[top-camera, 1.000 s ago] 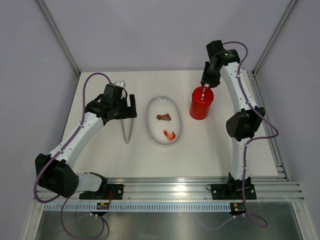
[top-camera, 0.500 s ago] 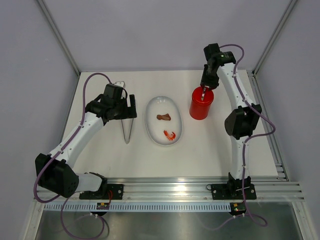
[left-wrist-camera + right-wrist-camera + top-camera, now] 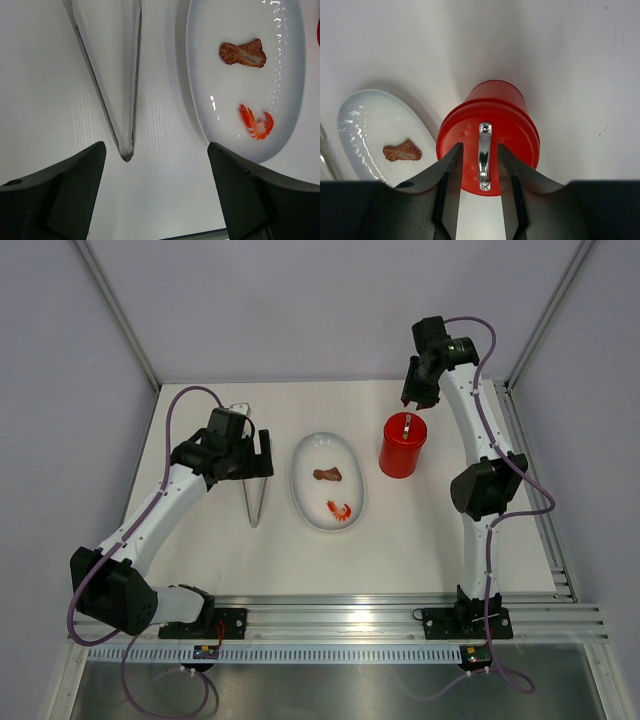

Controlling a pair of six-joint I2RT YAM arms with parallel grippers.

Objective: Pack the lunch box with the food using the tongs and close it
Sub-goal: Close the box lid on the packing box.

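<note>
Tall red plastic cylindrical lunch box (image 3: 403,448) is sitting lidded right of the white oval plate (image 3: 310,455). The right gripper (image 3: 479,146) is backing up off the silver handle (image 3: 484,156), fingers part-spread, pinching nothing, so the lid is staying on. Toy food (image 3: 327,475) is lying unpacked on the plate, with the silver V-shaped tongs (image 3: 135,90) untouched under the wide-spread left gripper (image 3: 156,147).

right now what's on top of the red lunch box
A red lid with a silver handle. It covers the lunch box inside, so contents cannot be seen.
</note>
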